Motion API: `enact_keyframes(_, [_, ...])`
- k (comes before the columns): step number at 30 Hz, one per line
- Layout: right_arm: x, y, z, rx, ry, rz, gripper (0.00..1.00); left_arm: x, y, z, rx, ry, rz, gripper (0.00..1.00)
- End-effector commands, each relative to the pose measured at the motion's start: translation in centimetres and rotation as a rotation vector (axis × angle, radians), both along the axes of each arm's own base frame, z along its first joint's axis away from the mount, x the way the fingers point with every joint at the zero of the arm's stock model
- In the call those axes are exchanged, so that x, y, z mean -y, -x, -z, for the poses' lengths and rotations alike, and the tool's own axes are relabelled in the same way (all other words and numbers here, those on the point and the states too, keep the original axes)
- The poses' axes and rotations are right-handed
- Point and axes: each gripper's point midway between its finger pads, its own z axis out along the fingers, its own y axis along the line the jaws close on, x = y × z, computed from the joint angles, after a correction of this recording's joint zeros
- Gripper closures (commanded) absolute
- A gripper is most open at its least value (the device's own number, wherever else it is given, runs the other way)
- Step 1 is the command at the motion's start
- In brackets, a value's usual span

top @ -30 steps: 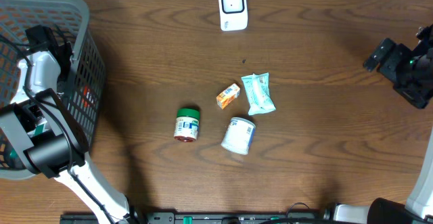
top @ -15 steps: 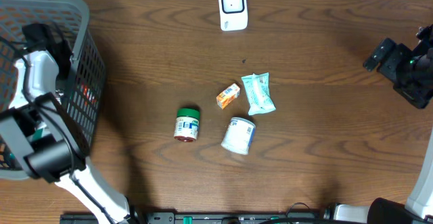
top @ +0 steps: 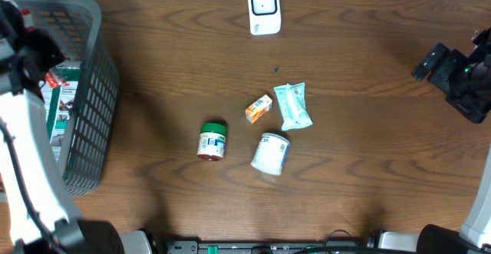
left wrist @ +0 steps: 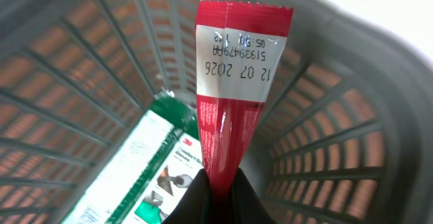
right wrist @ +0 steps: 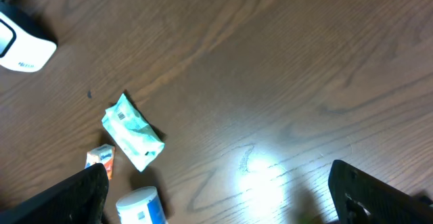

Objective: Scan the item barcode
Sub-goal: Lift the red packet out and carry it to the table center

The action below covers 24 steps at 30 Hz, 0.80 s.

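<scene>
Raised left gripper (left wrist: 218, 185) pinches middle of red packet (left wrist: 231, 95).

Red sachet (left wrist: 233, 95), white printed date band near top, upright, middle pinched, above grey basket (left wrist: 325, 149).

The left arm (top: 31, 154) is a long white link with black joint housings and a thin black cable (top: 11, 156) running along it. The right arm (top: 459, 85) has a blocky black wrist section with a small green light (top: 466, 70) and a white link (top: 480, 208). Its fingers (right wrist: 74, 198) are matte black slabs with angled ends.
</scene>
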Motion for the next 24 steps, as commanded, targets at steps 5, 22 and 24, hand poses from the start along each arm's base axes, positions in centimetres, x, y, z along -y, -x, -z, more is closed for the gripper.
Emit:
enact_keyframes(5, [0.2, -0.2, -0.3, 0.008, 0.005, 0.012, 0.01, 4.7, 2.9, -7.3, 0.208, 0.075, 0.098, 0.93])
enact_keyframes(22, [0.2, -0.2, -0.3, 0.008, 0.005, 0.012, 0.01, 25.9, 4.7, 0.0, -0.113, 0.400, 0.674, 0.93])
enact_keyframes(24, [0.2, -0.2, -0.3, 0.008, 0.005, 0.012, 0.01, 27.8, 4.5, 1.5, -0.165, 0.407, 0.717, 0.93])
